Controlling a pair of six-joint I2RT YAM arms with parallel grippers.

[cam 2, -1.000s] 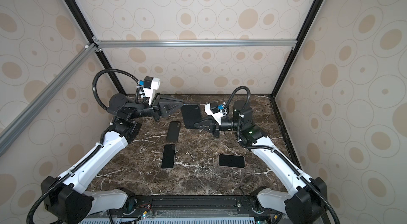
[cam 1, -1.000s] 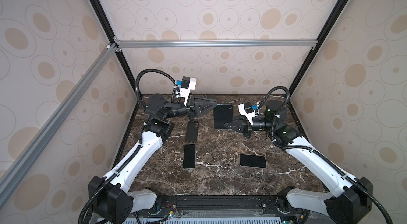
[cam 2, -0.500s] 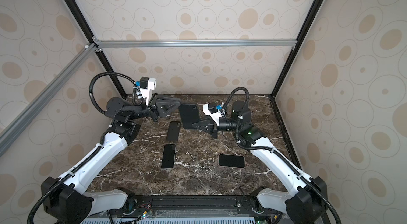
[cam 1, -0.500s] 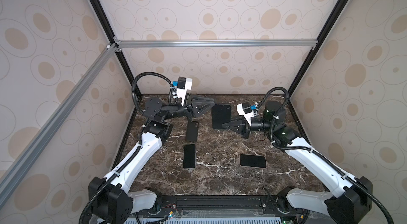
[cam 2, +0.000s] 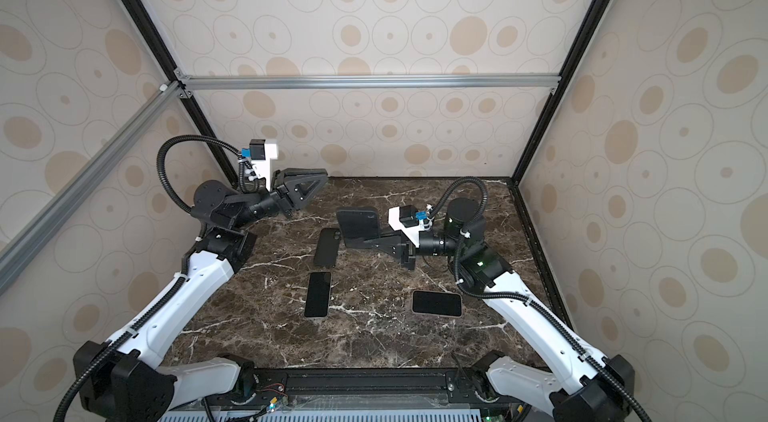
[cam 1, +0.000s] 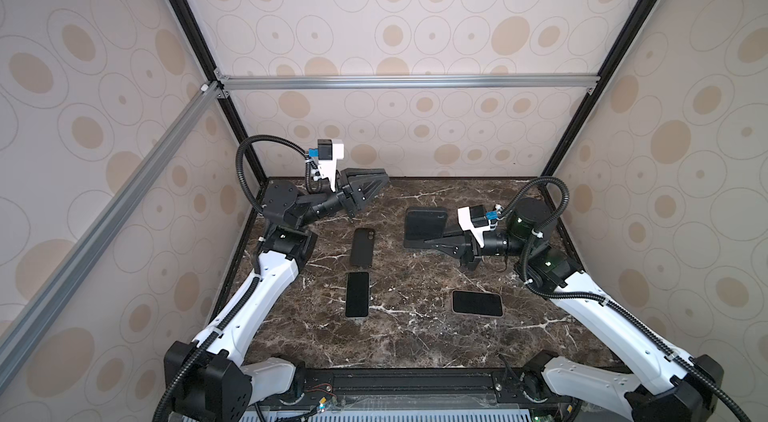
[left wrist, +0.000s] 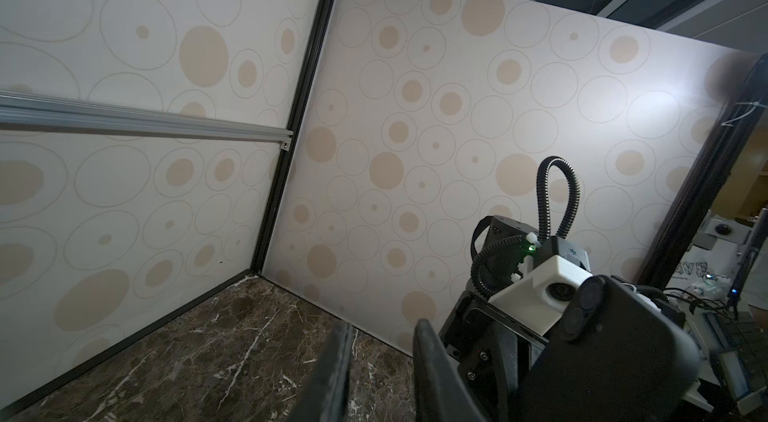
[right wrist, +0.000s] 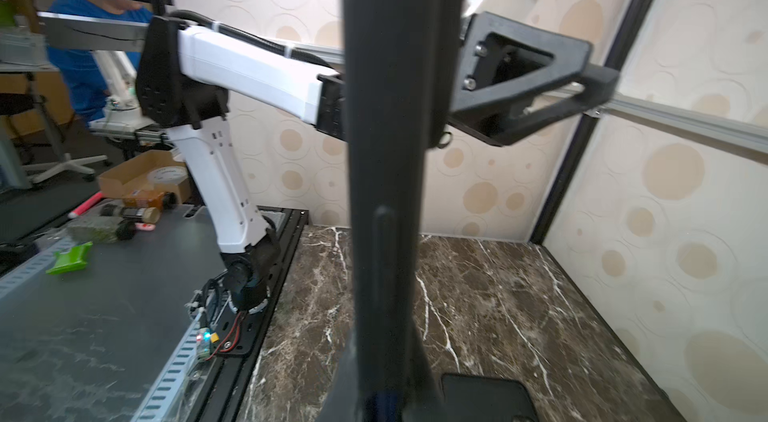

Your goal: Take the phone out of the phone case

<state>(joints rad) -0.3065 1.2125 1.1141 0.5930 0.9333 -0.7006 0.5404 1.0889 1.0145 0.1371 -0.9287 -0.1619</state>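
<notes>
**Right pincer clenched on case; left pincer released**

You have the left gripper [cam 1: 385,181] raised left of centre. Its fingers [left wrist: 338,357] are parted with nothing between them. Below it, on the marble table [cam 1: 415,337], a black handset [cam 1: 361,247] lies back up. Just in front of it a phone [cam 1: 357,294] lies screen up. Right of centre, your right gripper [cam 1: 415,242] is clenched on one edge of the black phone case [cam 1: 424,221], which stands upright. You cannot tell whether a phone sits inside. A second phone [cam 1: 477,303] lies screen up, front right.
</notes>
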